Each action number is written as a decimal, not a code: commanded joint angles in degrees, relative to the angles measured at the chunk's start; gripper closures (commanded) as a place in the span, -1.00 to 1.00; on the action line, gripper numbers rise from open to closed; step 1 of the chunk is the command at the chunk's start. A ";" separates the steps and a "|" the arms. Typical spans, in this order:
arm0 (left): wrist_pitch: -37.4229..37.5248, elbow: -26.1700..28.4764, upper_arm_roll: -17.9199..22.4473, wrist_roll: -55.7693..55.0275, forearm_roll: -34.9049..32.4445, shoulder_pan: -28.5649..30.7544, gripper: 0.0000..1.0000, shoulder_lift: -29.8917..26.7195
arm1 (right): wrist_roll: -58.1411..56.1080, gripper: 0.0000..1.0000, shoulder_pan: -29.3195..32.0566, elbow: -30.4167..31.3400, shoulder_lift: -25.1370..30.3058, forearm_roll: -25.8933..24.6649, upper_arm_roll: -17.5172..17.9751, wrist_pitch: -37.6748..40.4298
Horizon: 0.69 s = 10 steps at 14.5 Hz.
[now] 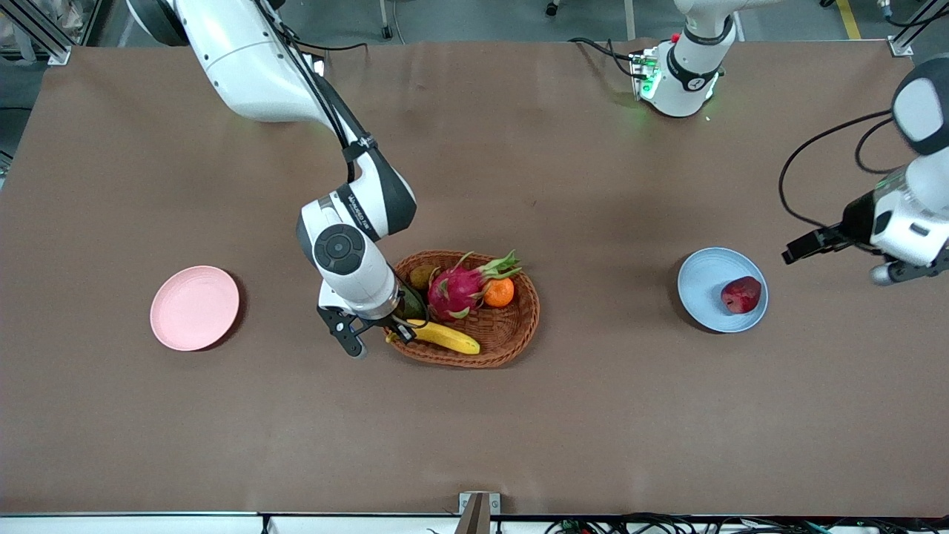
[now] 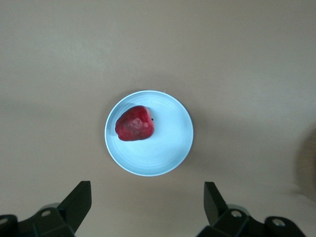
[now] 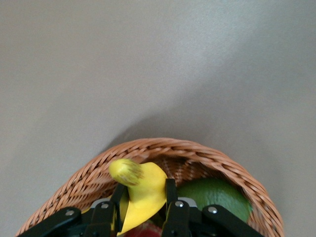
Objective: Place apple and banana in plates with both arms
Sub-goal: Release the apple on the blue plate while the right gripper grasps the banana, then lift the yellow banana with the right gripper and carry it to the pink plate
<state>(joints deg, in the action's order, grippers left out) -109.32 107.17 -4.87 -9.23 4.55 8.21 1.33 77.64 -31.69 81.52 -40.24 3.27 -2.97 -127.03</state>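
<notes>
The banana [image 3: 140, 195] is being lifted from the basket [image 1: 511, 337], its stem end clamped between the right gripper [image 3: 143, 205] fingers. The apple [image 1: 741, 294] sits on the blue plate [image 1: 704, 271]; the left gripper [image 2: 143, 207] hangs over the table near that plate, jaws apart, arm raised.

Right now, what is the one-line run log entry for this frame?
apple: on blue plate | left tool: open, above blue plate | right tool: shut on banana at basket | pink plate: bare

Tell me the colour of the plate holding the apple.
Light blue plate under the dark red apple; clearest in the left wrist view.
</notes>
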 commanded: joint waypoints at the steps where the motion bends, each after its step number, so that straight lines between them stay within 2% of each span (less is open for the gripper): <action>1: 6.21 -8.08 -0.84 -0.26 -1.13 -0.21 -1.00 -0.54 | -0.03 0.99 0.74 -2.14 2.87 0.42 0.16 5.55; 3: 8.24 -12.92 -1.97 -0.17 -1.13 -0.13 -1.00 -0.63 | -3.17 0.99 4.42 -2.15 4.55 0.42 0.51 7.84; 6: 10.26 -18.64 -2.16 -0.26 -1.13 -0.13 -0.99 -0.46 | -16.51 0.99 9.08 -1.36 6.83 0.33 0.07 12.67; 10: 12.19 -20.60 -2.24 3.16 -1.21 -0.39 -1.00 0.25 | -35.84 0.99 17.60 4.60 10.96 0.07 -0.02 12.95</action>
<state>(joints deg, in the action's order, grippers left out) -99.76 88.71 -6.99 -8.03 4.55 8.13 0.05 50.14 -17.82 80.31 -33.63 3.26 -3.98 -113.44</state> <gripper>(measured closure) 0.000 0.652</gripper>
